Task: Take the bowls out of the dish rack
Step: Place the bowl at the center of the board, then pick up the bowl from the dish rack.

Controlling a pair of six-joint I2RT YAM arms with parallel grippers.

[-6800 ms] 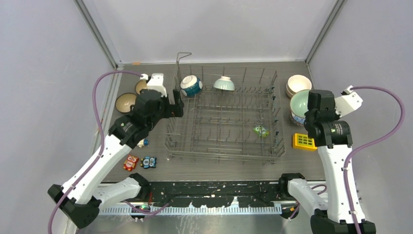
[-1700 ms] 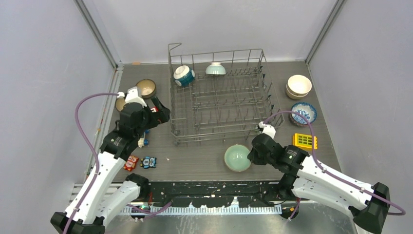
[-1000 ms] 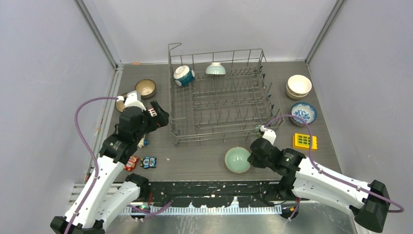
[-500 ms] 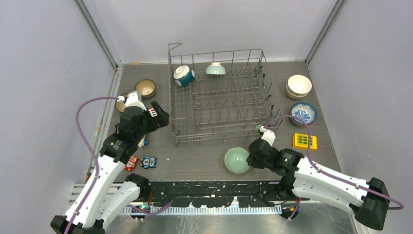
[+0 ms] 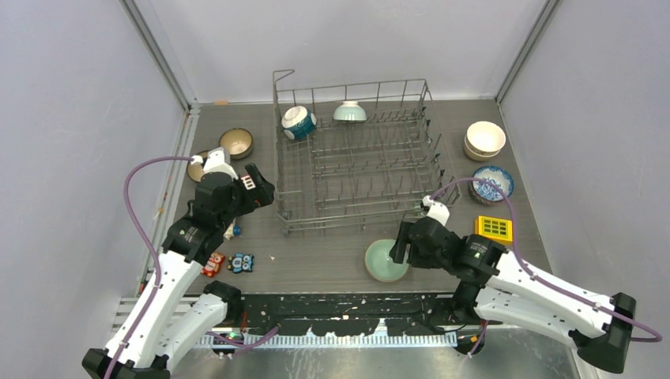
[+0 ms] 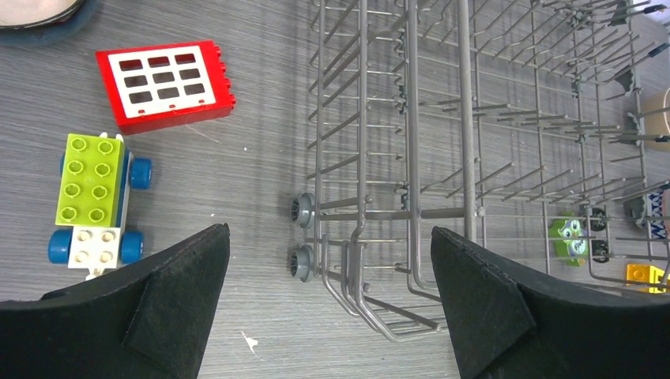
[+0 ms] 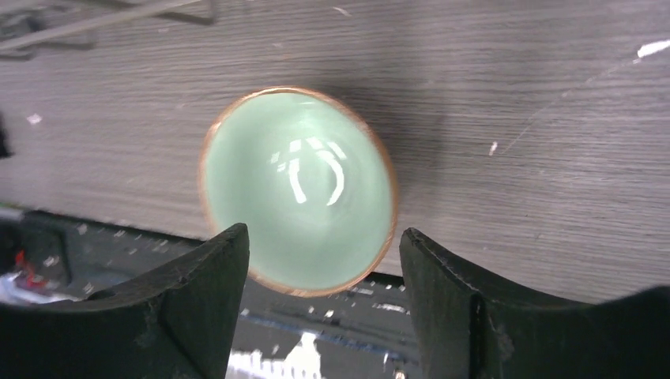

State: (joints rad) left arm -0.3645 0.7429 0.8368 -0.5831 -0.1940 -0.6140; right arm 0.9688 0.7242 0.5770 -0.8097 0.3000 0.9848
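Now that it has let go, right gripper (image 5: 397, 251): it was pinched on the rim a second ago; fingers are now spread wide, both by the mint bowl's right rim. Whether they touch the rim can't be told.
Mint bowl: upright on the table by the near edge, in front of the dish rack (image 5: 359, 170). It has barely moved in the last second. About seven seconds back it was up at the right side with the right gripper.
Left gripper (image 5: 261, 185): fingers wide apart, holding nothing, hovering off the rack's left near corner. Same as a second ago.
Toys: red block (image 6: 164, 83) and green wheeled block (image 6: 95, 197) sit left of the rack; yellow block (image 5: 494, 228) sits to its right.
Dish rack: it sat nearer and squarer seven seconds ago. Two bowls remain at its far end: blue-and-white bowl (image 5: 298, 121) on its side, pale bowl (image 5: 349, 112) upside down.
Unloaded bowls: brown bowl (image 5: 236, 143) far left; cream stack (image 5: 484, 139) and patterned bowl (image 5: 492, 183) far right.
Writing: small label on the left gripper body, too small to read.
Hidden: another bowl (image 5: 193, 167) is mostly behind the left arm; the mint bowl's near rim is cut off by the fingers in the right wrist view.
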